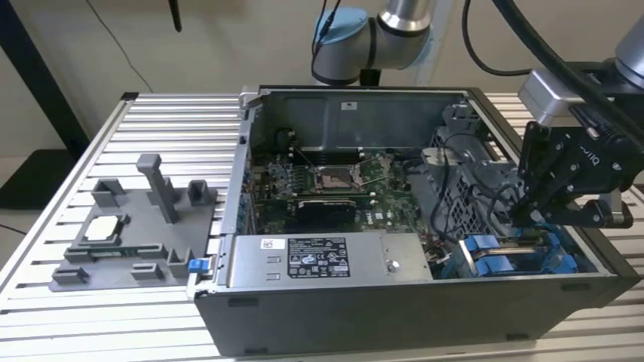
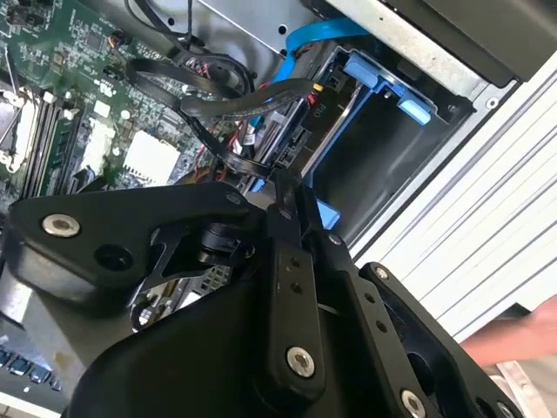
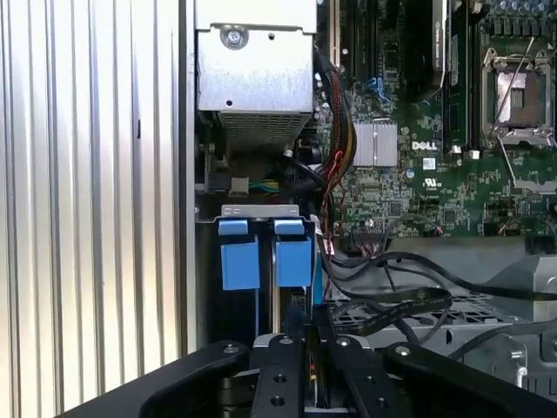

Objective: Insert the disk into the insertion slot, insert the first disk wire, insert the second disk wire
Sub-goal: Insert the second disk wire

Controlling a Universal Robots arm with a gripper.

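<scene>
The disk (image 2: 298, 124) sits inside the insertion slot (image 2: 376, 80), its blue carrier edge (image 3: 293, 259) showing in both wrist views. In the exterior view the slot's blue parts (image 1: 511, 260) lie at the case's near right corner. My black gripper (image 1: 536, 213) hangs right above them. Its fingers (image 2: 284, 202) stand pressed together on a black disk wire (image 2: 233, 104) that loops from the motherboard side toward the disk's end. In the first wrist view the gripper (image 3: 310, 341) is just behind the blue tabs, with black cables (image 3: 396, 305) beside it.
The grey labelled power-supply box (image 1: 320, 261) fills the case's front. The motherboard (image 1: 332, 181) lies in the middle and a perforated grey cage (image 1: 461, 188) beside the gripper. A grey fixture (image 1: 131, 234) stands on the slatted table to the exterior view's left. A hand (image 2: 513, 338) shows beyond the case.
</scene>
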